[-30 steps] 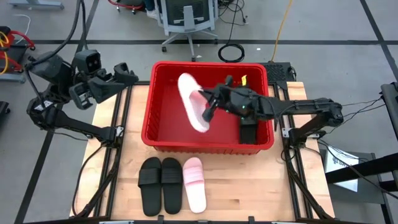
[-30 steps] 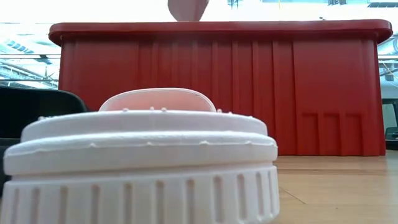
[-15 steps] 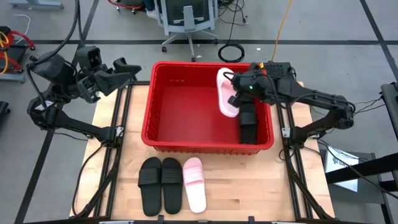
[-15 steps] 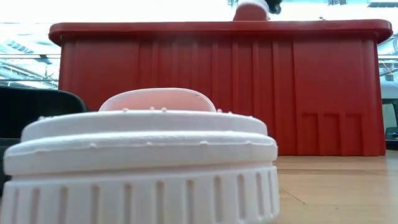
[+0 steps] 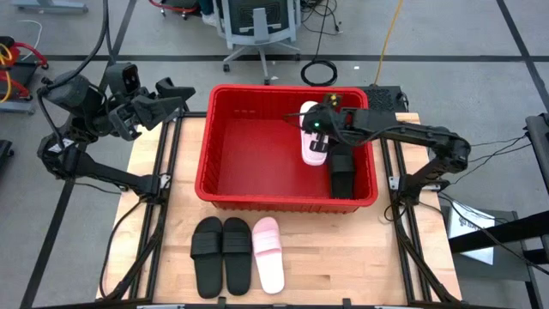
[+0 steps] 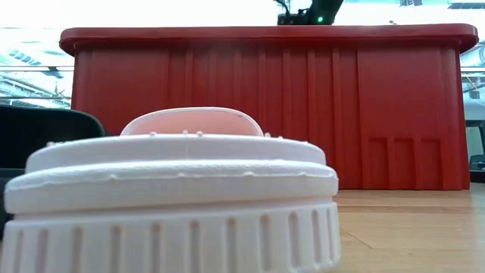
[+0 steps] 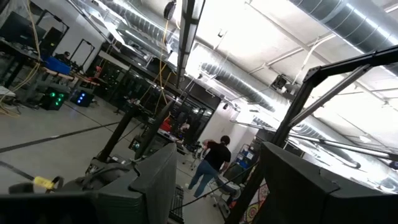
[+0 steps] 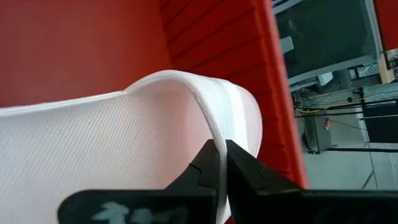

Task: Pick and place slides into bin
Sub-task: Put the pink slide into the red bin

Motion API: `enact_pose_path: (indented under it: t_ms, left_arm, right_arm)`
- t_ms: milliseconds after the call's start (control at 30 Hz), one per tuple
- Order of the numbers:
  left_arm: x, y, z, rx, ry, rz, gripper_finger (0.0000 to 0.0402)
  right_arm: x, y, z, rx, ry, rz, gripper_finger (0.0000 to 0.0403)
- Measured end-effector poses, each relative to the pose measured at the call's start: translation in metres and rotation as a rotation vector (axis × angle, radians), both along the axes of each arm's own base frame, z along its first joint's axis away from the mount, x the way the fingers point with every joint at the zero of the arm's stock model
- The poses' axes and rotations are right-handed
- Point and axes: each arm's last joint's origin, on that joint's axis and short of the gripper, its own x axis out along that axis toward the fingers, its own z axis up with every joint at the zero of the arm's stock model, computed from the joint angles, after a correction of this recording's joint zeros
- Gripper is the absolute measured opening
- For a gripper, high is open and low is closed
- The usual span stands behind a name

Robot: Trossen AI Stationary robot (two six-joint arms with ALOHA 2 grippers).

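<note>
The red bin (image 5: pixel 225 176) stands mid-table and fills the low view (image 6: pixel 265 106). My right gripper (image 5: pixel 316 127) reaches into its far right corner, shut on a pale pink-white slide (image 5: pixel 312 144). A black slide (image 5: pixel 343 176) lies in the bin by the right wall. Two black slides (image 5: pixel 222 255) and a pale slide (image 5: pixel 268 256) lie soles down on the table in front of the bin. My left gripper (image 5: pixel 168 97) is open and empty, held up beyond the table's far left corner. My right gripper pinches the pale slide's strap by its thin curved edge (image 8: pixel 214 142) between its two fingers (image 8: pixel 200 173). The fingers come from the table's right side, slanting down into the bin. The slide sits low in the bin; whether it touches the floor, I cannot tell.
The bin's left half (image 5: pixel 249 146) is bare red floor. In the low view the pale slide (image 6: pixel 182 189) stands close in front of the camera with a black slide (image 6: pixel 38 133) to its left. A chair base (image 5: pixel 257 34) and cables lie beyond the table.
My right gripper has carried the pale slide from high over the bin's middle to its far right corner and down into it, staying shut. The slide has turned and dropped below the rim. My left gripper has turned a little, away from the bin.
</note>
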Motion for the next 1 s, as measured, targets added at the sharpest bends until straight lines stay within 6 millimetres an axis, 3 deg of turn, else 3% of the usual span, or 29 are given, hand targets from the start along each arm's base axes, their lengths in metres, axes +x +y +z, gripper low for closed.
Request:
enact_pose_path:
  t_ms: [233,533,1000]
  left_arm:
    - [0.0,0.0,0.0,-0.002,0.0,-0.001,0.0228]
    - [0.0,0.0,0.0,-0.005,0.0,-0.002,0.0228]
    - [0.0,0.001,0.0,-0.015,0.0,0.022,0.0228]
  right_arm:
    - [0.013,-0.006,-0.03,-0.038,-0.028,0.04,0.0]
    - [0.001,-0.014,-0.075,0.028,0.032,0.03,0.0]
    - [-0.012,-0.038,-0.108,0.111,-0.025,0.062,0.0]
